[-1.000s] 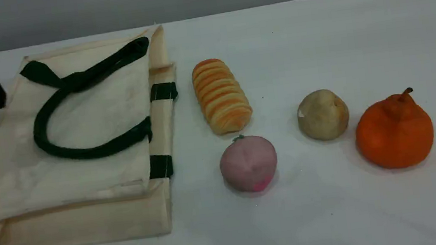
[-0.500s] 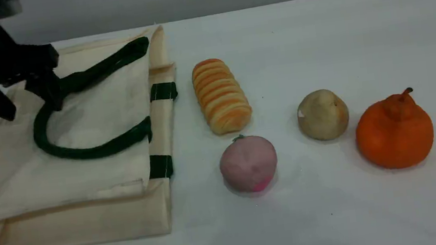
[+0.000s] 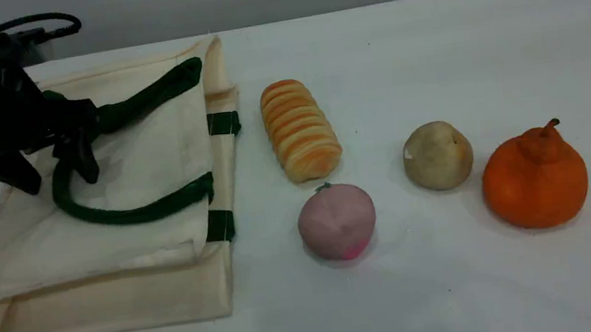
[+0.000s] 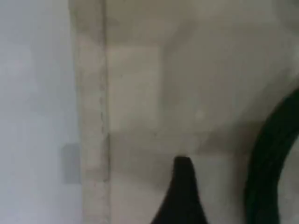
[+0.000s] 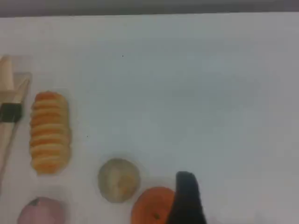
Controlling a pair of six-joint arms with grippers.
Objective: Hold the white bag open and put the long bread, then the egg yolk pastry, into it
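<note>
At the table's [image 3: 427, 48] left, the left gripper [image 3: 61, 182] hangs low over the flat-lying white bag [image 3: 147, 150]. Its jaws are wide apart and straddle the dark green handle strap [image 3: 132, 213] where the loop curves up on the far-left part of the canvas. Nothing looks pinched yet. The left wrist view, blurred, shows one fingertip [image 4: 182, 186] over cream cloth, with the strap just to its right.

The bag's mouth edge, marked by its green patches, faces right. Just beside it lies the long bread [image 3: 299, 130], its long axis running far to near and roughly parallel to that edge, so a short push leftward would likely carry it in once the upper layer is lifted. The egg yolk pastry [image 3: 437, 155] sits well to the bread's right, between a pink ball [image 3: 336, 221] and an orange fruit [image 3: 534, 179].

The right gripper [image 5: 186, 200] is outside the scene view. Its own camera shows a single fingertip above the orange fruit, holding nothing and judged to be spread wide. From there the bread lies to the left and farther off, with the pastry nearer. The right arm is therefore the one placed for the foods, while the left arm has the bag.

The step in hand appears to be taking the strap to raise the mouth.
</note>
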